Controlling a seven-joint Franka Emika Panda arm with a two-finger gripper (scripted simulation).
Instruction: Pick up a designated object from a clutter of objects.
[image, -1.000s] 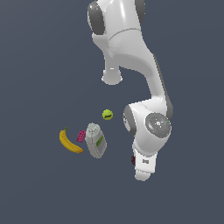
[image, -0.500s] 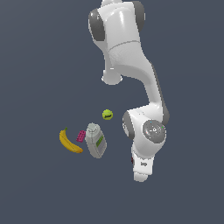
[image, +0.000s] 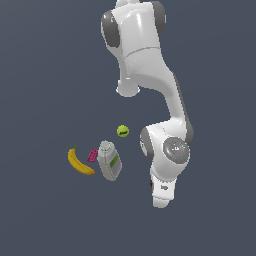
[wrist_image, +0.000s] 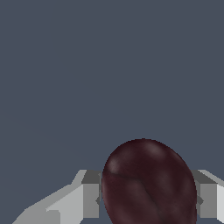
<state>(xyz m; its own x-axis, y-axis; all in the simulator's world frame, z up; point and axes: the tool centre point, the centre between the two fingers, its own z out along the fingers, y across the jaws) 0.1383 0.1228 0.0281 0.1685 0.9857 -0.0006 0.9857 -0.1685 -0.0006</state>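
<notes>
The dark maroon bumpy ball (wrist_image: 148, 183) fills the gap between my gripper's (wrist_image: 148, 199) two grey fingers (wrist_image: 89, 197) in the wrist view; both fingers touch its sides, so the gripper is shut on it. In the exterior view my arm's hand (image: 162, 192) covers the ball; only a dark red sliver (image: 150, 184) shows at its edge. The rest of the clutter lies to the exterior view's left of the hand: a banana (image: 79, 162), a small pink block (image: 92, 155), a grey-white bottle with a green label (image: 109, 161) and a yellow-green tennis ball (image: 123, 131). The yellow bottle is out of view.
The arm's base and upper links (image: 137, 45) stand at the top of the exterior view. The ground is a plain dark grey-blue surface (image: 45, 75).
The arm's elbow and hand sank a little lower over the ball during the first half second, then barely moved. The clutter has not shifted.
</notes>
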